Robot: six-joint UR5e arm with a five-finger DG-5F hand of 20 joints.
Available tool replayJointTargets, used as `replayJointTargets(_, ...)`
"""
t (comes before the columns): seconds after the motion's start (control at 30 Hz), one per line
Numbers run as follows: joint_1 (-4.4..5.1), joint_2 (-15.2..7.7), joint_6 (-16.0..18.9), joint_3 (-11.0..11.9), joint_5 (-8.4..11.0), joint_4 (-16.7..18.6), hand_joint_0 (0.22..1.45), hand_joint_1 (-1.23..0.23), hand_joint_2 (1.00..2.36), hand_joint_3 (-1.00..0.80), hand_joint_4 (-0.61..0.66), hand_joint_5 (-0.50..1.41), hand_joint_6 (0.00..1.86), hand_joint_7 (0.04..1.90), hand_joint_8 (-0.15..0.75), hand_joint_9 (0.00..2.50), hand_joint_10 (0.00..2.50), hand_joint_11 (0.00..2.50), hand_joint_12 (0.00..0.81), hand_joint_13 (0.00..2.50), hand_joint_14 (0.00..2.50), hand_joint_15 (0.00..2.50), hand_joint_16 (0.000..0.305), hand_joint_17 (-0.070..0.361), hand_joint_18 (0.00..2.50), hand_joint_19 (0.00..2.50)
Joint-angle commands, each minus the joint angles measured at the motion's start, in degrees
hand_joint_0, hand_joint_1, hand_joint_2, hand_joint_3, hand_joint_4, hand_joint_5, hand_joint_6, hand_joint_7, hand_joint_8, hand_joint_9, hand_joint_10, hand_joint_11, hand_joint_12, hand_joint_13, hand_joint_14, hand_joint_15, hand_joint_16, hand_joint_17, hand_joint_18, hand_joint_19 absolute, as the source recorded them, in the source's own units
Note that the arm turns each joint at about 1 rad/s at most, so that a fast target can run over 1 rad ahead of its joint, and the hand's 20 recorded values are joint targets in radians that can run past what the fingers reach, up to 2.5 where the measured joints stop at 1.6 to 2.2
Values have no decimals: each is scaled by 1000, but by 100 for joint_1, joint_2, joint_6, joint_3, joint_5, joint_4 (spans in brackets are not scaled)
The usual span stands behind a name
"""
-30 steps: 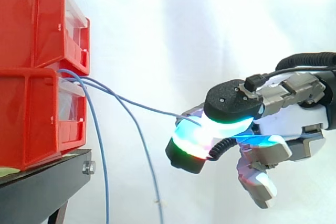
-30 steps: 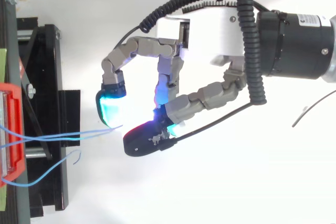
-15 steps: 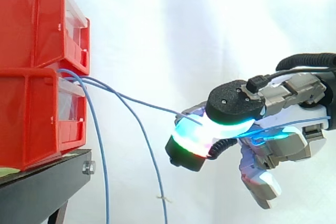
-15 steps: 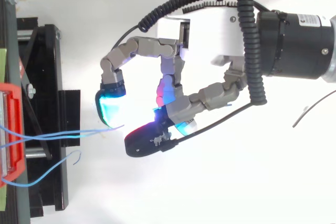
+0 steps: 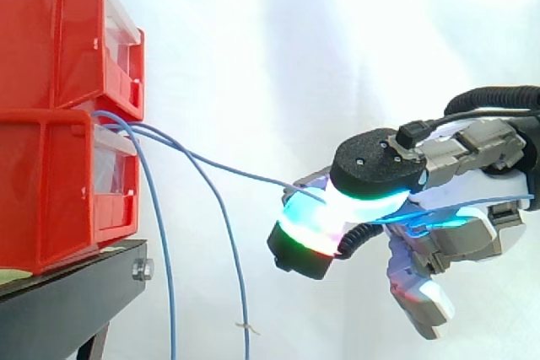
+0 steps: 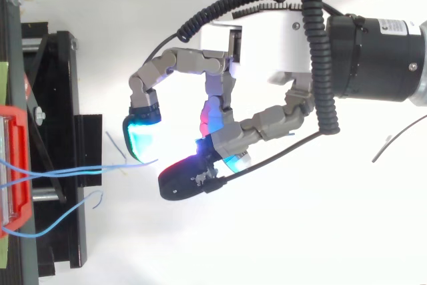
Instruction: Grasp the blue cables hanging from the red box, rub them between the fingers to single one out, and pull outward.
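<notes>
Blue cables come out between two stacked red bins (image 5: 59,183) at the left. One cable (image 5: 236,172) stretches rightward to my hand (image 5: 456,238). It enters between the black-backed thumb pad (image 5: 375,166) and a glowing finger pad (image 5: 308,225), and blue cable shows again behind the thumb. Two other cables (image 5: 162,250) hang loose below the bins. From above, the hand (image 6: 267,51) has curled fingers, and the cables (image 6: 80,170) run from the bin (image 6: 17,165) to the cyan fingertip (image 6: 139,138).
The bins stand on a black stand (image 5: 67,292) at the left, also seen from above (image 6: 60,98). A white curtain is behind. One loose cable end (image 6: 100,195) curls beside the stand. Open room lies between the stand and the hand.
The hand has barely moved. A length of blue cable has appeared behind the thumb. The loose hanging cable has swung, its free end now further left.
</notes>
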Motion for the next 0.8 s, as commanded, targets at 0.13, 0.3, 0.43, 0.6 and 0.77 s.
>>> replayJointTargets(0.13,11,0,-1,0,-8,6,562,-686,1008,-163,-99,0,795,1196,337,1692,26,718,485,1311,18,526,70,157,1160,530)
replayJointTargets(0.3,11,0,-1,0,1,6,563,-681,1008,-181,-99,0,797,1197,338,1689,26,717,491,1310,20,524,70,157,1164,532)
replayJointTargets(0.43,11,0,-1,0,-8,-3,562,-675,1010,-212,-99,-1,798,1198,336,1691,27,726,485,1310,19,527,69,155,1158,537)
replayJointTargets(0.6,11,0,-1,0,-17,-3,563,-668,1010,-263,-98,-3,803,1190,333,1686,28,733,476,1302,19,529,67,150,1148,550)
replayJointTargets(0.77,11,0,-1,0,-17,-3,560,-662,1010,-288,-104,-5,806,1193,331,1682,28,749,470,1297,19,529,65,147,1138,561)
